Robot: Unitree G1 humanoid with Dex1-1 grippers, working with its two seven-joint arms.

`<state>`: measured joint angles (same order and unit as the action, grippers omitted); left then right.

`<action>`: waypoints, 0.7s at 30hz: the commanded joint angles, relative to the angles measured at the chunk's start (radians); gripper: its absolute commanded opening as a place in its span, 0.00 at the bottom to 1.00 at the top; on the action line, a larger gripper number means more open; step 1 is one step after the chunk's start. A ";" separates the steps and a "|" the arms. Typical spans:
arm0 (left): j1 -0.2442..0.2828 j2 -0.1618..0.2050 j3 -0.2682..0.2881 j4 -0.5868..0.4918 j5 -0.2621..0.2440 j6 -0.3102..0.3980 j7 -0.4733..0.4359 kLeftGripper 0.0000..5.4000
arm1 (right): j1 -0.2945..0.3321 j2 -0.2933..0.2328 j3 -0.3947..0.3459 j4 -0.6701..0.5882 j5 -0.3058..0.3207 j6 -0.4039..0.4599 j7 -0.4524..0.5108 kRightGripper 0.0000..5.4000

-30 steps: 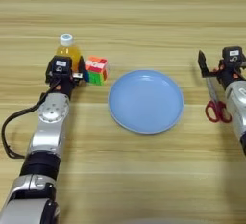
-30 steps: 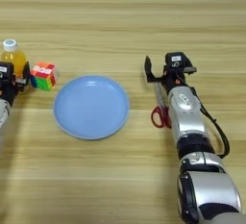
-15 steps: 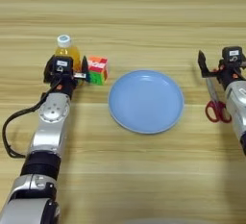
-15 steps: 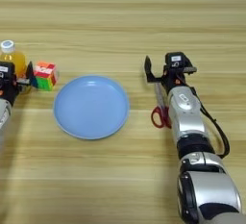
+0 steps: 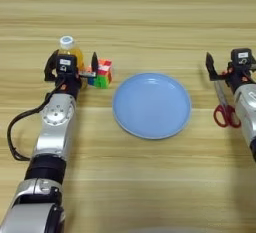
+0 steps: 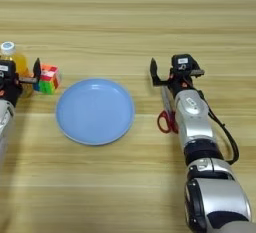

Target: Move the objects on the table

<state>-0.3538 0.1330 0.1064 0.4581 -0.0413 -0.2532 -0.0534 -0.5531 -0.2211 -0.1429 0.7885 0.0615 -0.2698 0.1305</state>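
Blue plate (image 5: pixel 151 105) mid-desk (image 5: pixel 150 22), empty. Right of the plate, scissors (image 6: pixel 166 112) lie flat; right gripper (image 6: pixel 175 74) sits at their far tip, fingers spread, holding nothing. Left of the plate, left gripper (image 5: pixel 71 67) has open fingers straddling the bottle (image 5: pixel 69 53), cube (image 5: pixel 101 73) near one finger. Risk: closing could nudge the cube or tip the bottle.

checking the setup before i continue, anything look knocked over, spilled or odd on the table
Nothing stands out. The juice bottle stands upright with its cap on, the puzzle cube sits beside it, the blue plate lies flat, and the red-handled scissors lie closed beside the right arm.
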 commanded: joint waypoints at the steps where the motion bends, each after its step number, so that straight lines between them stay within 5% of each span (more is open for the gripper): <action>1: -0.011 -0.007 0.007 -0.032 -0.020 -0.050 -0.017 1.00 | -0.008 -0.001 0.003 -0.004 -0.003 0.003 0.001 1.00; 21: -0.011 -0.012 0.047 -0.071 -0.037 -0.154 0.022 1.00 | -0.005 -0.001 0.004 -0.010 -0.003 0.004 0.004 1.00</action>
<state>-0.3554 0.1252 0.1461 0.4055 -0.0755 -0.3788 -0.0360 -0.5530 -0.2211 -0.1422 0.7884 0.0613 -0.2699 0.1342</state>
